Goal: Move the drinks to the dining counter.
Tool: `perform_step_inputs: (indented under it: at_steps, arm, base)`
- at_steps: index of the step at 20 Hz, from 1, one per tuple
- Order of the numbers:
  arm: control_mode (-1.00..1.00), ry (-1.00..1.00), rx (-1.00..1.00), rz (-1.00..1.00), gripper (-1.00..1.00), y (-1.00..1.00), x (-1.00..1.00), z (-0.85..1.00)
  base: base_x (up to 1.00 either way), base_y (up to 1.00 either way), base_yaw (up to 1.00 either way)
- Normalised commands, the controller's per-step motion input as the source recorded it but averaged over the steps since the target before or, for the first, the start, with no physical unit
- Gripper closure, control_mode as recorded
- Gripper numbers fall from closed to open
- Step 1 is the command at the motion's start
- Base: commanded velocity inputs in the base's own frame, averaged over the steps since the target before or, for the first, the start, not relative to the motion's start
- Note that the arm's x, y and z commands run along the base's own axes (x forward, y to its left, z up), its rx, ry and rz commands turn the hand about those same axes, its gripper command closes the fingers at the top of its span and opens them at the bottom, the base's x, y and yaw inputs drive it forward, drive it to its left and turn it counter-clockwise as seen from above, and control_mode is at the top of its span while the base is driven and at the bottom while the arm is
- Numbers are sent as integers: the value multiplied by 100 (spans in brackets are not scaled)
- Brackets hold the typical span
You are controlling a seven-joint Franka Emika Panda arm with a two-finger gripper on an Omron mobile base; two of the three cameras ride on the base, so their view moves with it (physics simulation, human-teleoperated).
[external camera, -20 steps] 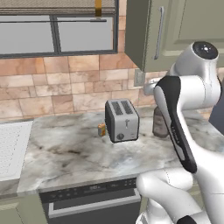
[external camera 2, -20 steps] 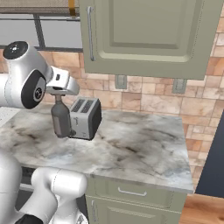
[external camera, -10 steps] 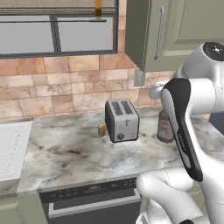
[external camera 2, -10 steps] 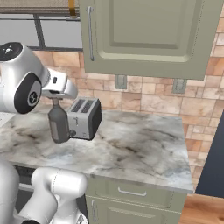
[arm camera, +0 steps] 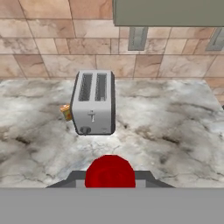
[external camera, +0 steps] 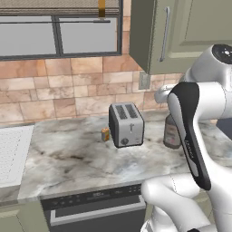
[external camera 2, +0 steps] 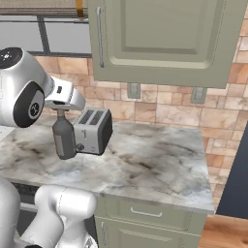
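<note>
**Bottle in the grip, can waiting beside the toaster**

We have the tool [external camera 2: 62, 112] pinched on the neck of the bottle [external camera 2: 64, 139], just under its red cap [arm camera: 110, 171]. In the right base view the bottle hangs upright at centre left, close in front of the toaster [external camera 2: 93, 131]; whether its base is clear of the marble tabletop [external camera 2: 160, 164] we cannot tell. In the left base view the bottle [external camera: 172, 133] shows at right of centre, half hidden by our own forearm.

To do this step well, we judge the bottle should stay vertical, with the grip firm on the neck — a tall, bottom-heavy load held this high could swing if we turn fast. A slow carry, no sudden roll of the wrist.

The small orange can [external camera: 105, 134] stands at the toaster's far side, left of it in the left base view, just beside it and near the tiled wall. It waits for a second trip.

For room: the wall cabinet [external camera 2: 160, 38] hangs over the upper middle of the right base view, so lift is limited. The toaster crowds the bottle on one side. The open marble lies toward the right of that view, ending at a front edge and a right-hand end — that looks to us the freer way out.
</note>
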Motion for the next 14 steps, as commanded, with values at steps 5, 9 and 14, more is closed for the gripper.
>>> perform_step_inputs:
  at_steps: [5, 9, 14]
  arm:
    - [-100, 0, 0, 0, 100, 0, 0, 0]
    - [-100, 0, 0, 0, 100, 0, 0, 0]
    - [-100, 0, 0, 0, 100, 0, 0, 0]
  base:
    - [0, 0, 0]
    - [0, 0, 0]
    - [0, 0, 0]
